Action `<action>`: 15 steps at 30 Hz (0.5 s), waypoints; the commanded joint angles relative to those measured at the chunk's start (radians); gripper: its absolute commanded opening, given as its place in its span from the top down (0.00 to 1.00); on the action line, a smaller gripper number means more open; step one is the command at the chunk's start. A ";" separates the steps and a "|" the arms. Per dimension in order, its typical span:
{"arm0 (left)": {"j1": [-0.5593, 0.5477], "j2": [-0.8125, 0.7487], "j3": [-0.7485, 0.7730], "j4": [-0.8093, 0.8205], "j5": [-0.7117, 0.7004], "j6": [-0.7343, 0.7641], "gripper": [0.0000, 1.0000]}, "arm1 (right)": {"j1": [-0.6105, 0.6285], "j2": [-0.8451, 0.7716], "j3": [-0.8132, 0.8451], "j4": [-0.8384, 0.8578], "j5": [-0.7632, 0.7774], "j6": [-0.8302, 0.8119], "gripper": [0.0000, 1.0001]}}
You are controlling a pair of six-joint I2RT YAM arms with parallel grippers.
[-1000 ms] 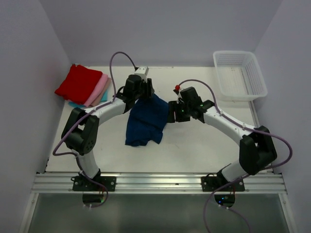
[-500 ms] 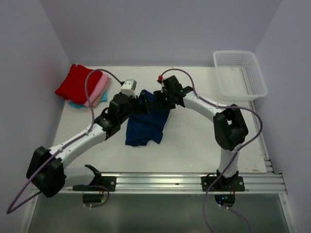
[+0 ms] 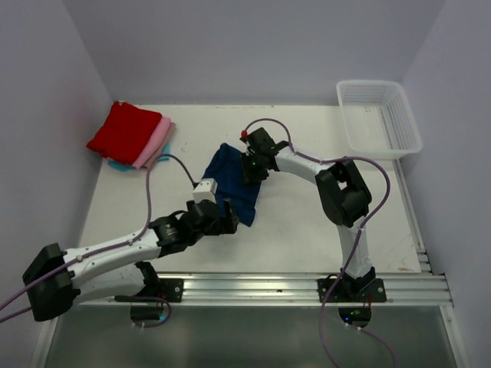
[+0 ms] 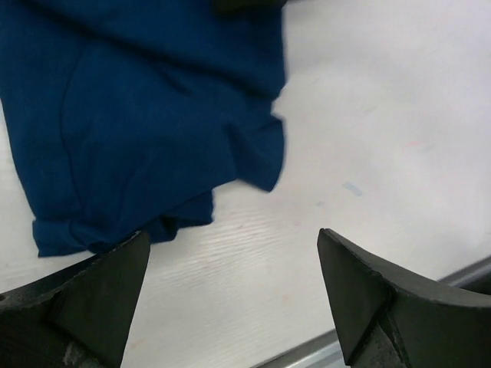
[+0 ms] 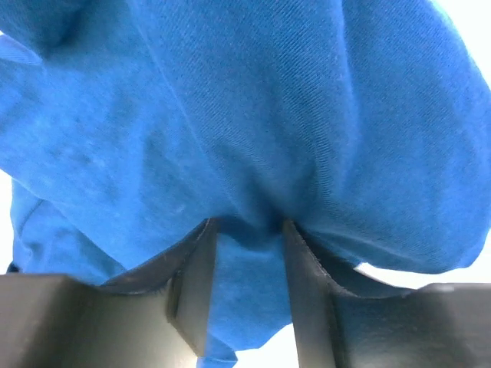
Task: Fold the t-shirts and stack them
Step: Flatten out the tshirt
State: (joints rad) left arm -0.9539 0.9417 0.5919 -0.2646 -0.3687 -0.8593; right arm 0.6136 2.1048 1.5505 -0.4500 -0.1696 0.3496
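The navy t-shirt [image 3: 232, 178] lies crumpled mid-table, and fills the top left of the left wrist view [image 4: 146, 115]. My right gripper [image 3: 249, 166] presses onto its far right part. In the right wrist view its fingers [image 5: 196, 284] are closing on a bunched fold of the blue cloth [image 5: 253, 115]. My left gripper [image 3: 229, 216] is open just near of the shirt's front hem, with only bare table between its fingers [image 4: 234, 268]. Folded red [image 3: 124, 130], pink [image 3: 158, 142] and teal [image 3: 116, 165] t-shirts are stacked at the far left.
A white mesh basket [image 3: 380, 119] stands at the far right corner. The metal rail [image 3: 253, 287] runs along the table's near edge, close behind the left gripper. The left arm lies low across the near left of the table.
The left gripper moved away from the navy shirt, opened wide and drew back toward the near edge. The right arm swung left over the shirt, its jaws narrowing. The shirt stayed on the table.
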 commanded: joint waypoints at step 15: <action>-0.054 0.278 -0.069 -0.056 -0.294 -0.199 0.12 | 0.012 -0.069 -0.041 0.013 0.047 -0.020 1.00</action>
State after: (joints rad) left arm -1.0039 1.2308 0.5087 -0.3294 -0.5552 -1.0210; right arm 0.6216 2.0979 1.5246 -0.4408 -0.1471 0.3481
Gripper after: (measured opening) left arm 0.877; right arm 0.011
